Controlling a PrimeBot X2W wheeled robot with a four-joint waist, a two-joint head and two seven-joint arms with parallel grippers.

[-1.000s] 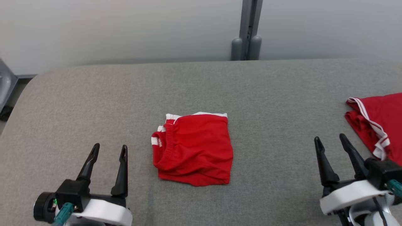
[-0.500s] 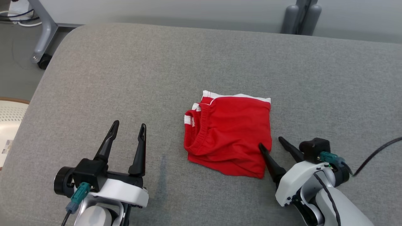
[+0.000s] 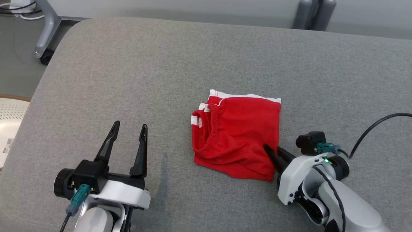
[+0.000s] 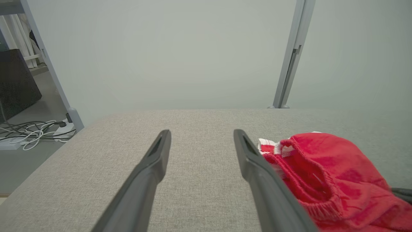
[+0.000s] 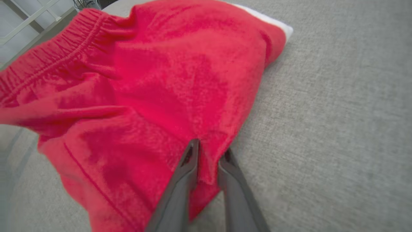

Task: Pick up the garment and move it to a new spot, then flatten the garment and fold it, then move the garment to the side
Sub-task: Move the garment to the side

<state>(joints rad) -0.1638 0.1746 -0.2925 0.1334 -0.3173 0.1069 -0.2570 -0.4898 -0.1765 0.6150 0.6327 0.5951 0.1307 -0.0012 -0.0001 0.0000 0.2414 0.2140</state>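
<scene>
Work surface: a broad grey woven-fabric padded surface (image 3: 128, 64) with a rounded corner at far left, wide enough to give room for moving and spreading cloth. The garment (image 3: 238, 138), a pair of red knit-cloth shorts with white edge trim, lies a little right of the middle. It is already doubled into a rough square, with its gathered elastic waistband (image 3: 207, 129) turned to the left and the white hems at the far edge. Judgement: with the fold made, the step in hand is the last one, moving it aside. The right gripper (image 3: 272, 148), two long dark fingers on a white wrist, lies low at the near right corner of the garment. In the right wrist view its fingers stand narrow with a ridge of red cloth between them, so it has a pinch on that edge. A corner grip there probably allows a drag or lift without opening the fold. The left gripper (image 3: 130, 125), of the same build, rests near left, well apart from the garment, fingers spread wide and holding nothing, presumably parked out of the way. A thin black cable (image 3: 370, 129) arcs from the right wrist. Writing: none is legible. A small pale mark (image 3: 200, 122) inside the waistband may be a label, but it is too small to read.
</scene>
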